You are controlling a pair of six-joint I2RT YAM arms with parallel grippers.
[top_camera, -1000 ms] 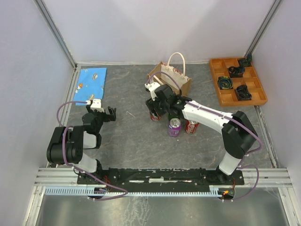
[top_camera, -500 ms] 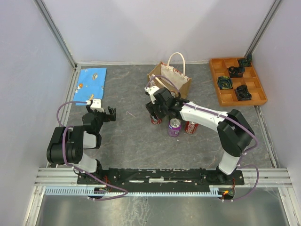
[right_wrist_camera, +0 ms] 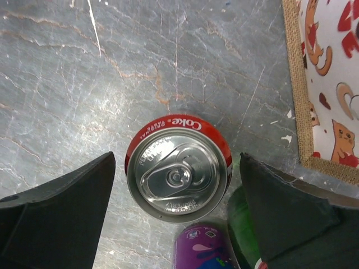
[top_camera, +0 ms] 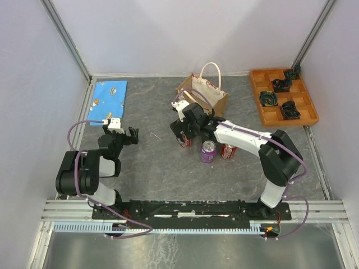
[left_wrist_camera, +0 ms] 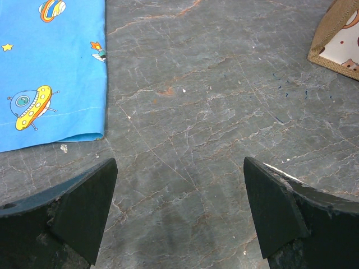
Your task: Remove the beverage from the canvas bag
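Straddles the Coke can (right_wrist_camera: 178,171) with the right claw (right_wrist_camera: 176,163) spread wide, no contact. Shows the left claw (left_wrist_camera: 179,168) at its 9 o'clock, equally wide, empty.

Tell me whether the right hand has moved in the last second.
Yes. The right hand has moved down a little. It now sits open over the red Coke can.

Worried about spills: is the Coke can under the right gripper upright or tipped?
Upright. The right wrist view looks down on the Coke can's round lid and tab as it stands on the table.
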